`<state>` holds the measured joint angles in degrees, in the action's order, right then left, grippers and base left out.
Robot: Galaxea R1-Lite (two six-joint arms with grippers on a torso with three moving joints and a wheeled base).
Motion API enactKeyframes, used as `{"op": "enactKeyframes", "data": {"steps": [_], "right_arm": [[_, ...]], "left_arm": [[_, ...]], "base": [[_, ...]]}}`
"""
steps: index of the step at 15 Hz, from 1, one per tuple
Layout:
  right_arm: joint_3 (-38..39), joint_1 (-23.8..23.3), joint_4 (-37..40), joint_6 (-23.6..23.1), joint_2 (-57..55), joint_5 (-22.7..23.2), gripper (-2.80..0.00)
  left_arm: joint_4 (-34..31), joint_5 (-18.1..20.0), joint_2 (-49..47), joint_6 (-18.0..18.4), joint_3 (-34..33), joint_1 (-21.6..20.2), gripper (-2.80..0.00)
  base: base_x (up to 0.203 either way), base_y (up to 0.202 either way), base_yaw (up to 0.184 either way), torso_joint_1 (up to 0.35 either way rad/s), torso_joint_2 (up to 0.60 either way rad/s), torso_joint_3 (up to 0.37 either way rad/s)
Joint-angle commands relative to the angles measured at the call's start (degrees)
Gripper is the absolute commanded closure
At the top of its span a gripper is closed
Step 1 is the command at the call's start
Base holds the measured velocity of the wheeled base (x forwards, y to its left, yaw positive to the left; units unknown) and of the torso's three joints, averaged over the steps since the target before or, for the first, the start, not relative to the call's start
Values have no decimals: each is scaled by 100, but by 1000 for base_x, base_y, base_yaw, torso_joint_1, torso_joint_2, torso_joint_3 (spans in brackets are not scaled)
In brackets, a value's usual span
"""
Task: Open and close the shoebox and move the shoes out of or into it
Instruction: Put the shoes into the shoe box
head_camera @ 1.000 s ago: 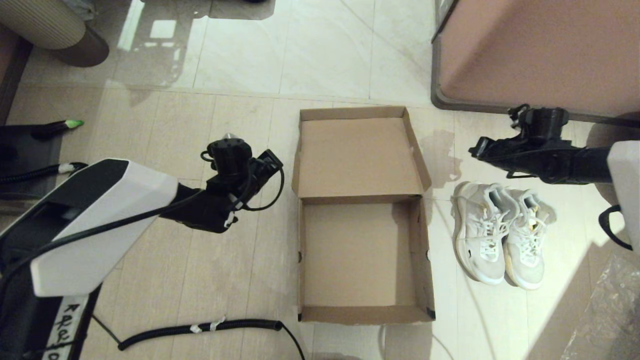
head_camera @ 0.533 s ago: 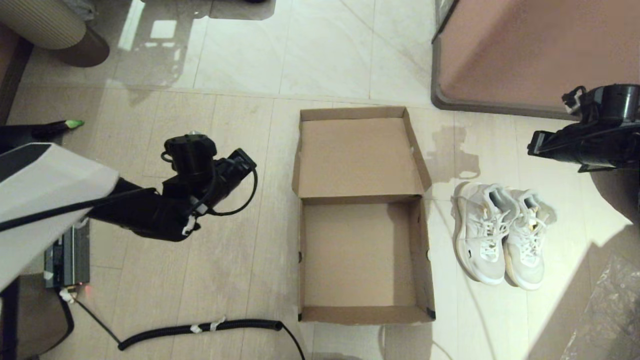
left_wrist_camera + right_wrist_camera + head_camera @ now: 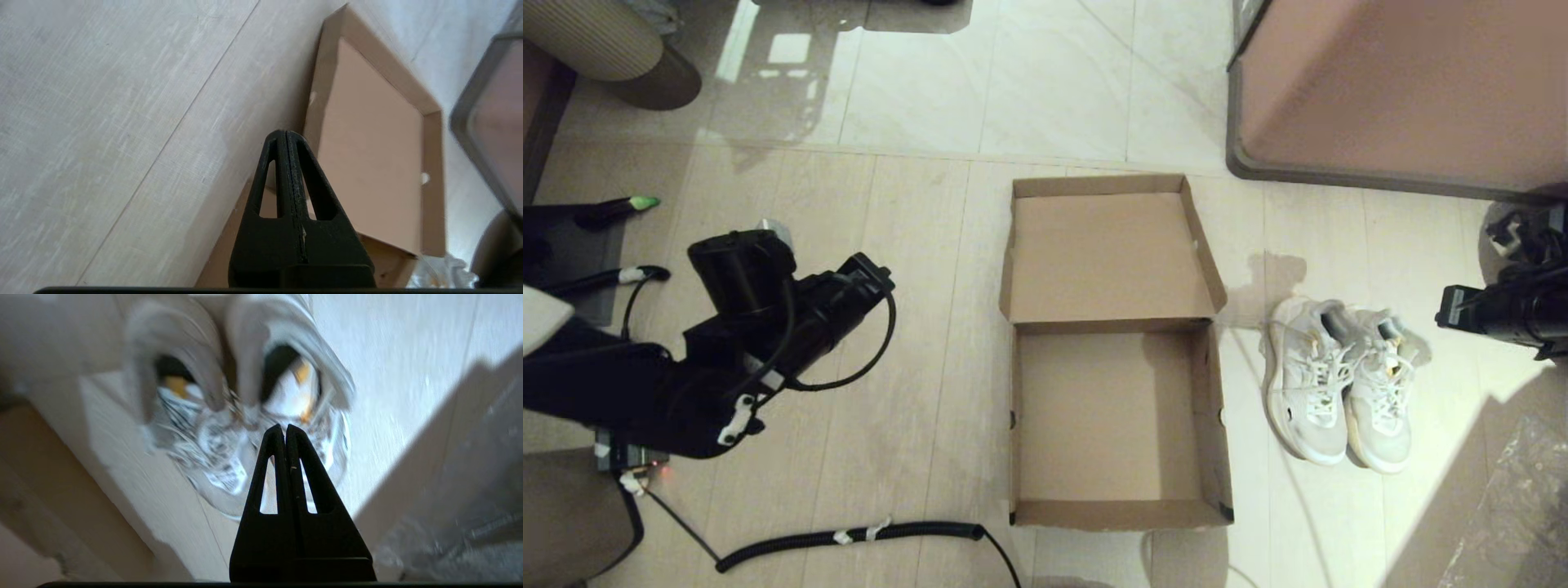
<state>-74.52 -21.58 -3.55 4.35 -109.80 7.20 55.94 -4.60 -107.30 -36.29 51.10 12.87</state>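
The left claw [image 3: 288, 136] is hanging clenched on nothing, off the shoebox's [image 3: 1111, 425] left side and well apart from it. The right claw [image 3: 284, 430] is likewise clenched and empty, hanging to the right of the shoebox beyond the shoes [image 3: 1343, 384]; in the head view its arm is running off the picture's edge and its fingers are not showing. Only the wrist views are showing both pairs of fingers pressed together. The shoebox is sitting open on the floor [image 3: 907, 245], its lid [image 3: 1107, 257] lying back flat, its inside bare. The shoes are standing side by side just right of the shoebox; the right wrist view is blurring them but showing dark openings and yellowish insoles.
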Motion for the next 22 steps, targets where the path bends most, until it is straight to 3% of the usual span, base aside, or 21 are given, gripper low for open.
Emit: {"op": "enactKeyframes", "data": {"steps": [1, 6, 7, 14, 22], "right_arm": [[194, -29, -10, -33, -324, 18, 0], [-184, 202, -201, -195, -643, 10, 0], [-194, 225, -199, -198, -640, 19, -280], [-525, 374, -234, -181, -1155, 19, -280], [-1995, 425, -210, -208, -2511, -38, -280]], "left_arm": [[31, -15, 306, -18, -136, -22, 0], [31, -6, 292, -36, -242, -22, 0], [31, -6, 271, -45, -241, -22, 0], [31, 3, 254, -45, -241, -22, 0], [39, -33, 513, -10, -508, -98, 0]], "base": [[0, 0, 0, 0, 0, 0], [0, 0, 0, 0, 0, 0], [0, 0, 0, 0, 0, 0], [0, 0, 0, 0, 0, 0], [0, 0, 0, 0, 0, 0]]}}
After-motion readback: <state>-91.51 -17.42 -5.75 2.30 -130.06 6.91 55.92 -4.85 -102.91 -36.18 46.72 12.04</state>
